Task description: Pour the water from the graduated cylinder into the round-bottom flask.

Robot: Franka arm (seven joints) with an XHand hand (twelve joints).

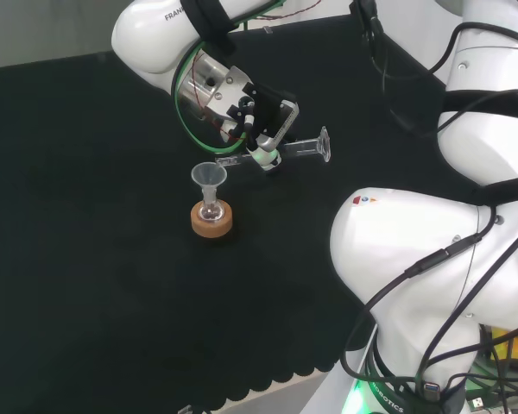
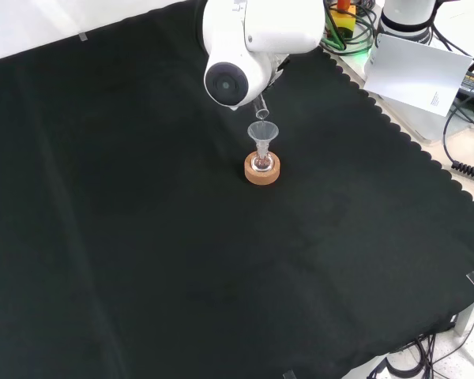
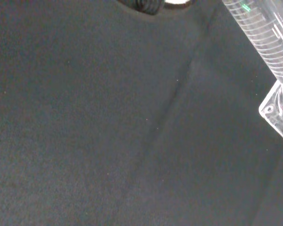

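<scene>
My hand (image 1: 257,121) is closed around the cylinder (image 1: 281,152), holding it tipped nearly level above the bench (image 1: 95,259). In the head view its clear foot (image 1: 325,144) points right, and its mouth end lies to the left, just above and beside the funnel (image 1: 209,178). The funnel stands upright in the neck of the flask (image 1: 211,210), and the flask sits in a cork ring (image 1: 211,220) on the black cloth. In the front view the cylinder's mouth (image 2: 260,108) shows below the arm's round grey cap (image 2: 224,81), directly over the funnel's rim (image 2: 262,130); mouth and rim are close, contact not discernible. The wrist view shows the cylinder's ruled wall (image 3: 262,35) and its foot over bare cloth. I cannot tell the water level in either vessel, nor see a stream
</scene>
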